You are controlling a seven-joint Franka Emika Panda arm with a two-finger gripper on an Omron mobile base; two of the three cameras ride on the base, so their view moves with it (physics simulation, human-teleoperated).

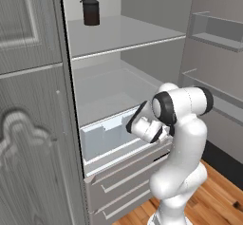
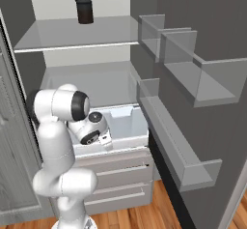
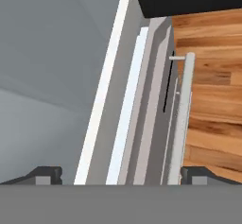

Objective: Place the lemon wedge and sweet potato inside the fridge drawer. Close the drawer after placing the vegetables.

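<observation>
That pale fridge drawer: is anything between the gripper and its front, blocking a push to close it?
Nothing visible does. The open gripper hangs over the front edge of the fridge drawer, which stands pulled out.

Pale translucent-fronted fridge drawer, pulled out, above grey drawer fronts
</observation>
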